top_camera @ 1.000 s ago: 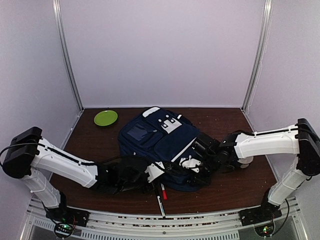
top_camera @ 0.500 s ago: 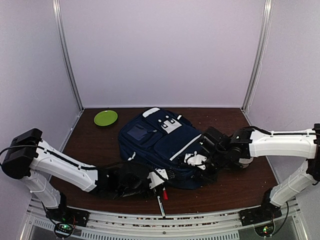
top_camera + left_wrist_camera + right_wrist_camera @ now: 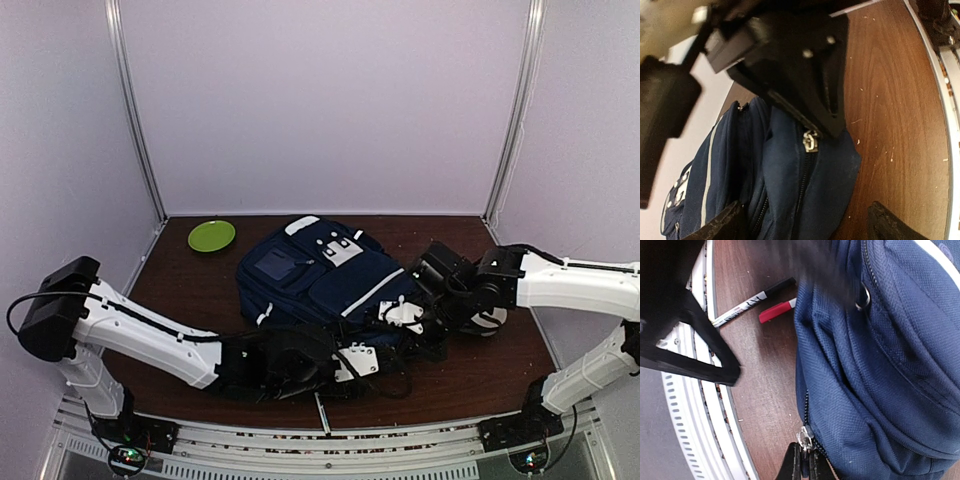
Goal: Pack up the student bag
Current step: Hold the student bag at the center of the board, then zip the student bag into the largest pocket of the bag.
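The student bag [image 3: 320, 272] lies flat near the middle of the table [image 3: 470, 372], its top toward the back wall and its near corner under both grippers.

The right gripper [image 3: 802, 465] is closed on a metal zipper pull [image 3: 803, 436] at the bag's lower edge, with the fingers pinched tight around it. The left gripper [image 3: 810, 221] is spread wide and holds nothing. One finger sits on either side of the bag's corner, facing the right gripper's fingers.

Compared with half a second ago, the left arm has reached further right along the bag's near edge, and in the top view it now covers the spot where the red marker showed. The right arm has drawn back toward the right wall, taking the pull with it.

In the right wrist view, a black-and-white marker [image 3: 751, 302] and a red marker [image 3: 776, 311] lie just beside the bag's near edge, close to the front rail [image 3: 400, 445]. A green plate [image 3: 212, 235] sits in the far left corner, well apart from the bag.

Bare wood shows to the right of the bag and in front of it on that side. A narrower strip of bare wood runs between the bag and the plate. The near edge is crowded by the left arm.
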Controlling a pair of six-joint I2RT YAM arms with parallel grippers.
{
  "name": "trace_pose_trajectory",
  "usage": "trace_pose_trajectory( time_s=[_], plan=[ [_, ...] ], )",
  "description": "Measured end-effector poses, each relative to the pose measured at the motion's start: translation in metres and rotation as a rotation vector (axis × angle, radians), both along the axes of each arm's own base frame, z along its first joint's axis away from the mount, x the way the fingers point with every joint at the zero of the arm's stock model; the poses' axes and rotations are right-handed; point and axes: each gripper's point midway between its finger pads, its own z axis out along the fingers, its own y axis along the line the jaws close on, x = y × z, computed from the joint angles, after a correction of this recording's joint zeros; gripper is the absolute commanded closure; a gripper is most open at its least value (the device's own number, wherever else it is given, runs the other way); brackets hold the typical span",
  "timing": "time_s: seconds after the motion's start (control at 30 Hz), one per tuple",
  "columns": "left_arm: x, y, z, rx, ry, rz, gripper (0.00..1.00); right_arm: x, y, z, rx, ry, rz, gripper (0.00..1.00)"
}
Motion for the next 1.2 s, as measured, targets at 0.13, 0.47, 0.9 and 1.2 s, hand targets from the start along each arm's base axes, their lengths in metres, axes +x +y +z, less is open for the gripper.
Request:
trace_pose_trajectory(
  time_s=[0.13,0.47,0.9,1.2],
  plan=[
    [0.002,-0.008,-0.013,0.044,-0.022,-0.008,0.33,-0.002,0.003,0.005,0.017,0.016,0.008,1.00],
    [0.012,-0.027,-0.014,0.080,-0.094,0.024,1.00,-0.010,0.000,0.005,0.021,0.069,0.020,1.00],
    [0.007,0.046,0.001,0.081,-0.084,0.076,1.00,0.047,-0.047,0.014,0.038,-0.010,-0.084,1.00],
    [0.022,0.115,-0.013,0.109,-0.094,0.220,1.00,0.125,-0.085,-0.014,-0.029,0.039,-0.245,1.00]
  ],
)
